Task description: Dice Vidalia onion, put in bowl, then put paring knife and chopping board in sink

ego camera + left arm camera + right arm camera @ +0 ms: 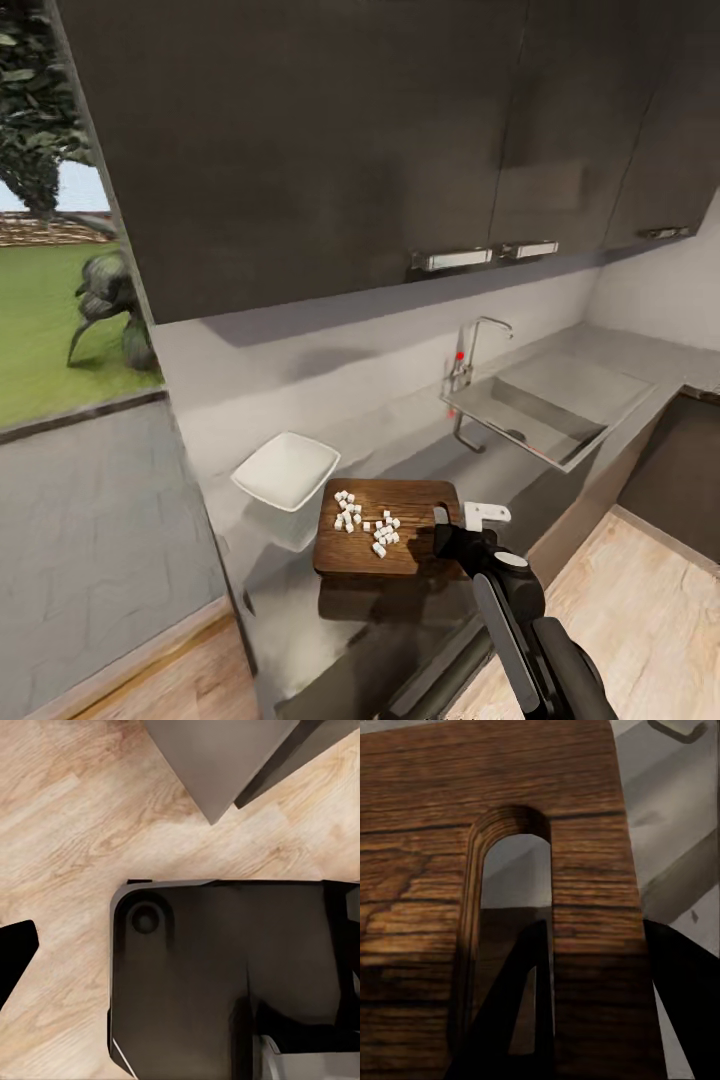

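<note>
1. One chopping board (400,530) held above the countertop (420,460).
2. One white bowl (287,469).
3. Roughly twenty white onion dice (367,520) on the board; the exact count is unclear.
4. One sink (560,405), one tap (470,355).
5. Three cabinet handles (452,259) overhead.
6. One gripper (462,522) in the head view.

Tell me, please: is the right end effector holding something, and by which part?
It appears to grip the chopping board at its handle-slot end; the right end effector sits there.
</note>
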